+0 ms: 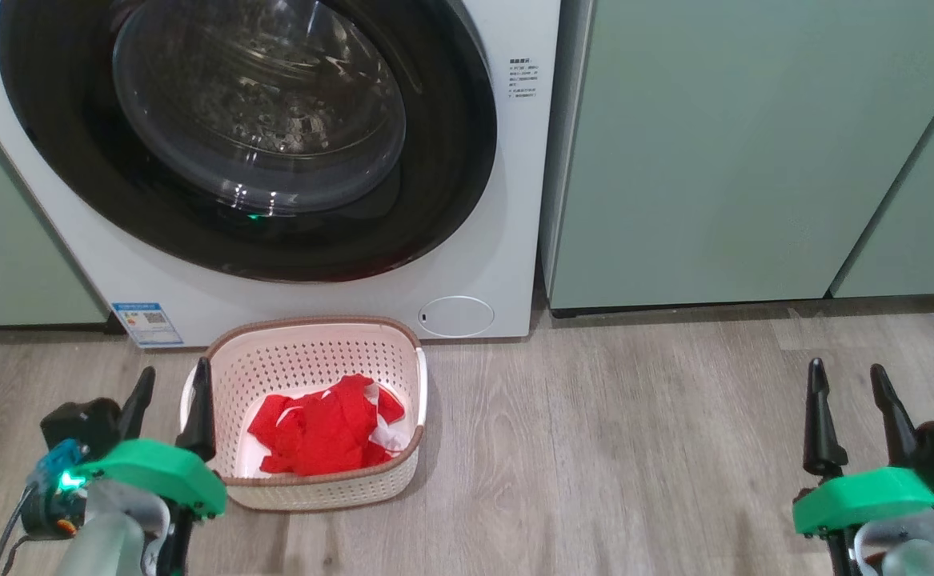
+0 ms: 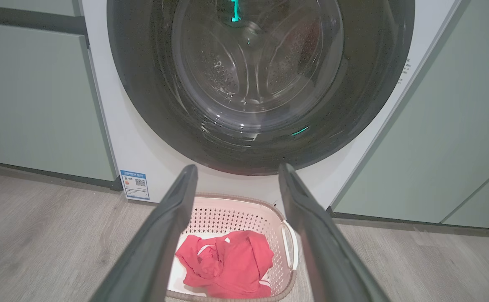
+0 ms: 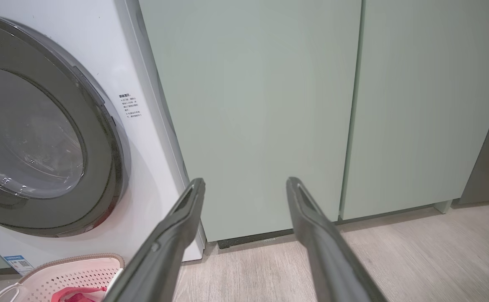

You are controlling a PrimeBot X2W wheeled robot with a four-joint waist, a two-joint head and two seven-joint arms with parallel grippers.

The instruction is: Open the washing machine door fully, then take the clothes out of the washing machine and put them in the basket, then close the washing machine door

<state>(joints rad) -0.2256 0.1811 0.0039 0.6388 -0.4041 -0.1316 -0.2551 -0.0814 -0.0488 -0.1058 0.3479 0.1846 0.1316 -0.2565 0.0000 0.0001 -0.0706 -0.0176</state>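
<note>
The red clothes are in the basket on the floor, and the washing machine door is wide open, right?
Not quite. The washing machine door is shut, not wide open. The head view shows its black rim lying flat against the front of the washing machine. The rest is right: the red clothes are in the basket on the floor.

I get soft, even indoor light and sharp pictures. Small glare spots dot the door (image 1: 250, 120) glass. The wrist views keep straight edges straight.
</note>
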